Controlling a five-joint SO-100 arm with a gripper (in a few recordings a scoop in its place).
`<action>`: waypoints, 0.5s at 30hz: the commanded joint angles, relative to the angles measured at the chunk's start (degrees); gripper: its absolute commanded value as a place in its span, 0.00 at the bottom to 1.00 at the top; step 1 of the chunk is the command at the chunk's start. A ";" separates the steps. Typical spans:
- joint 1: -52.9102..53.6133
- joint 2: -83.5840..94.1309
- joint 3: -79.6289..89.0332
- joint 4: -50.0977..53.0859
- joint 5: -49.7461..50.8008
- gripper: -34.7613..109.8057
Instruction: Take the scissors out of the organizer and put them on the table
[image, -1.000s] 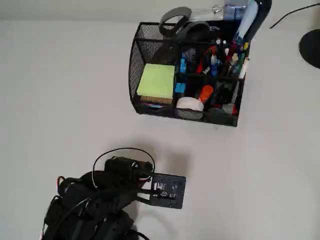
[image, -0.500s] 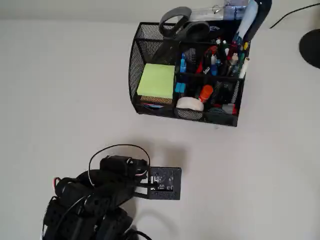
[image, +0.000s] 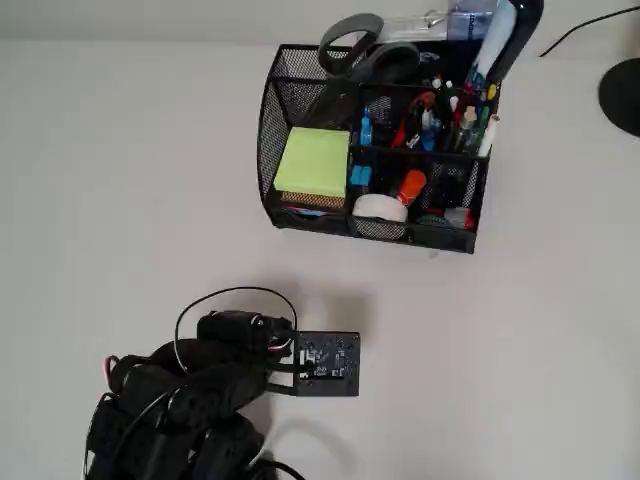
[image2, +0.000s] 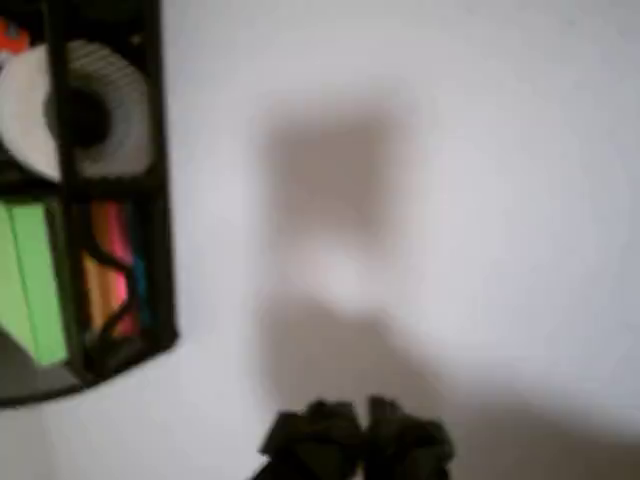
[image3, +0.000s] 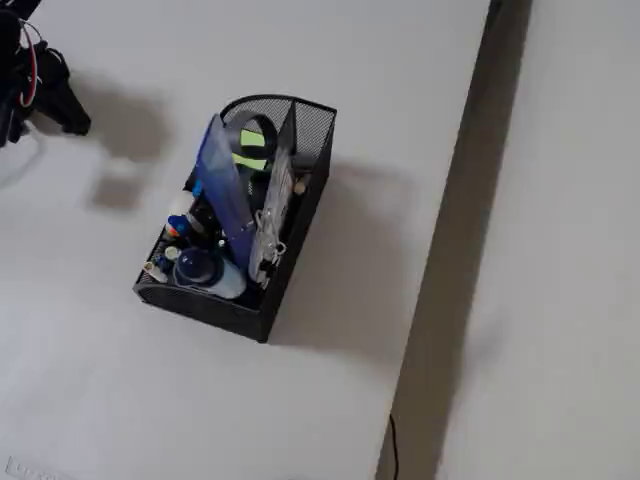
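The scissors (image: 362, 55) stand in the back compartment of the black mesh organizer (image: 268, 130), grey loop handles up and blades hidden inside. In the fixed view one handle loop (image3: 262, 124) rises above the organizer's mesh wall (image3: 300, 190). My gripper (image2: 362, 440) shows at the bottom of the wrist view with its dark fingertips together and nothing between them, over the bare table (image2: 450, 200). It hangs well short of the organizer's front (image2: 155, 200). In the fixed view the gripper (image3: 55, 100) is at the top left.
The organizer also holds a lime-green sticky pad (image: 313, 162), a white tape roll (image: 380, 207) and several pens (image: 450, 115). A circuit board (image: 325, 362) rides on my wrist. A dark round object (image: 622, 95) sits at the right edge. The table edge (image3: 470, 200) runs down the fixed view.
My arm has shifted a little to the left and slightly toward the organizer in the overhead view. The organizer and scissors have not moved.
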 joint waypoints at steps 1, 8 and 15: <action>-0.70 0.00 1.85 -2.81 0.88 0.24; -2.55 0.00 -6.06 -9.76 -4.75 0.24; -5.71 -8.44 -27.33 -17.31 -5.01 0.24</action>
